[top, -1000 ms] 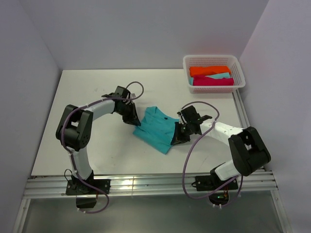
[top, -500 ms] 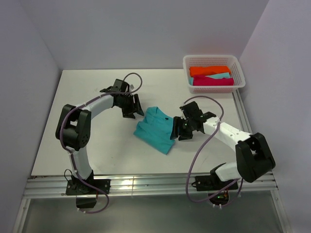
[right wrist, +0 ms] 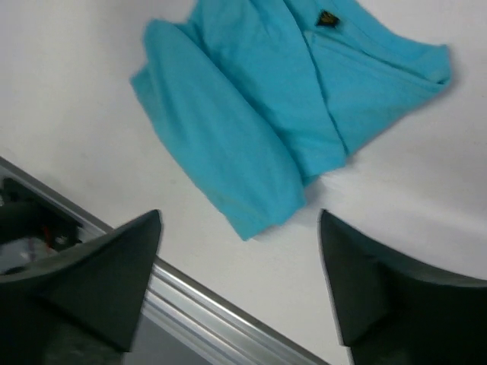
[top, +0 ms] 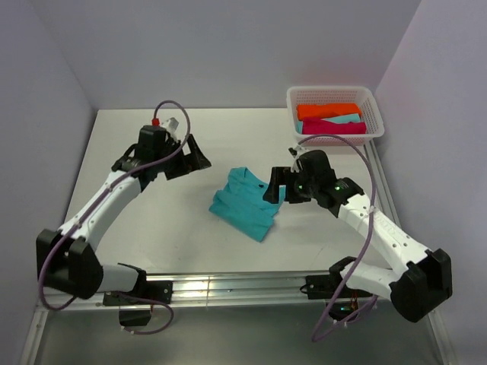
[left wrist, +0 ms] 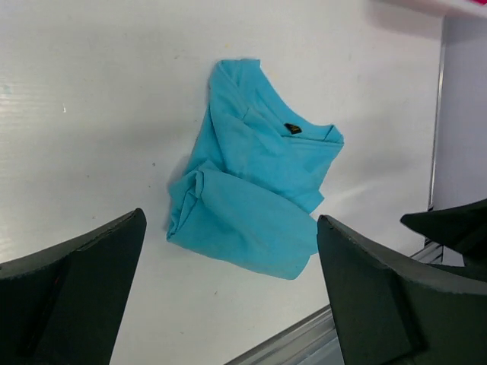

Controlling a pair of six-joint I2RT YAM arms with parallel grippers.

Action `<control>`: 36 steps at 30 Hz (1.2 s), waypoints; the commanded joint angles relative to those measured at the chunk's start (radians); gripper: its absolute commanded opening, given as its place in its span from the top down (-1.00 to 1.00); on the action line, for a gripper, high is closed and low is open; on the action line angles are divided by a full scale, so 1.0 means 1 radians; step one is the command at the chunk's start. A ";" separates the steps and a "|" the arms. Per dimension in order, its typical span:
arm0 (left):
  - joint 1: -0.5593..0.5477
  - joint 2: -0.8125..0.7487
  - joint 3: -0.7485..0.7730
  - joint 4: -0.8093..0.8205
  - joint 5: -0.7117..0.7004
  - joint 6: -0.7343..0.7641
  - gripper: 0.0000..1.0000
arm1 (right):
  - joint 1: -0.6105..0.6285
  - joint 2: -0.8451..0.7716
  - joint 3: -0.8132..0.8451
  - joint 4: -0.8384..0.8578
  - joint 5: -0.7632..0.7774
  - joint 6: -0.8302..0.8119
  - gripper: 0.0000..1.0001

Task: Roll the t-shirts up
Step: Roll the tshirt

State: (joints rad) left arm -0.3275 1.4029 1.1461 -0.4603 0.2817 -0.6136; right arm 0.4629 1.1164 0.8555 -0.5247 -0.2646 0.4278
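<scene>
From my seat, nearest is the metal rail (top: 228, 290) at the table's (top: 152, 224) front edge, where both arm bases are bolted; past it, about mid-table and a little right of centre, lies the teal t-shirt (top: 243, 207), flat on the white surface, loosely folded on itself with a thicker fold along its near side; its dark neck label (left wrist: 292, 128) faces up near the collar. The right gripper (top: 272, 187) hangs over the shirt's right edge; its wrist view shows both fingers (right wrist: 91, 281) spread wide with the cloth lying below them, so it is released and empty. The left gripper (top: 194, 154) sits further back and to the left, apart from the shirt, over bare table; its fingers (left wrist: 76, 289) are likewise spread wide, nothing held between them. Farthest off, at the back right corner, stands the white mesh basket (top: 331, 91); inside it three bundles lie side by side: the magenta t-shirt (top: 333, 128) nearest, the pale aqua t-shirt (top: 346, 119) just behind it, and the orange t-shirt (top: 327, 110) at the back.
</scene>
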 commanded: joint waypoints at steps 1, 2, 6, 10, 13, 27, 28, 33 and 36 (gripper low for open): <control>0.007 -0.169 -0.109 0.073 -0.053 -0.047 -0.99 | 0.032 -0.090 0.089 -0.001 0.051 -0.043 -0.99; 0.005 -0.221 -0.202 0.107 -0.050 -0.069 -0.99 | 0.040 -0.114 0.080 0.011 0.047 -0.072 -1.00; 0.005 -0.497 -0.460 0.154 -0.320 -0.371 -0.99 | 0.046 -0.236 -0.099 0.074 0.247 0.090 -1.00; 0.028 -0.721 -0.684 0.290 -0.133 -0.402 -0.79 | 0.046 -0.121 -0.038 -0.007 0.189 0.039 -0.84; 0.027 -0.752 -0.732 0.237 -0.118 -0.462 -0.84 | 0.192 -0.093 -0.009 -0.003 0.263 -0.053 -0.86; 0.001 -0.595 -0.867 0.610 -0.024 -0.586 -0.99 | 0.523 0.199 0.112 0.029 0.439 -0.308 -0.99; -0.007 -0.555 -0.859 0.623 -0.027 -0.581 -0.99 | 0.566 0.223 0.128 0.032 0.465 -0.325 -1.00; -0.022 -0.429 -0.816 0.673 -0.015 -0.584 -0.99 | 0.667 0.371 0.183 0.048 0.574 -0.363 -0.89; -0.027 -0.386 -0.807 0.680 -0.021 -0.595 -0.99 | 0.701 0.425 0.204 0.074 0.648 -0.374 -0.92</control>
State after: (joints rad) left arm -0.3489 1.0004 0.2947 0.1417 0.2481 -1.1938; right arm 1.1351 1.5131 1.0046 -0.4953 0.2527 0.0937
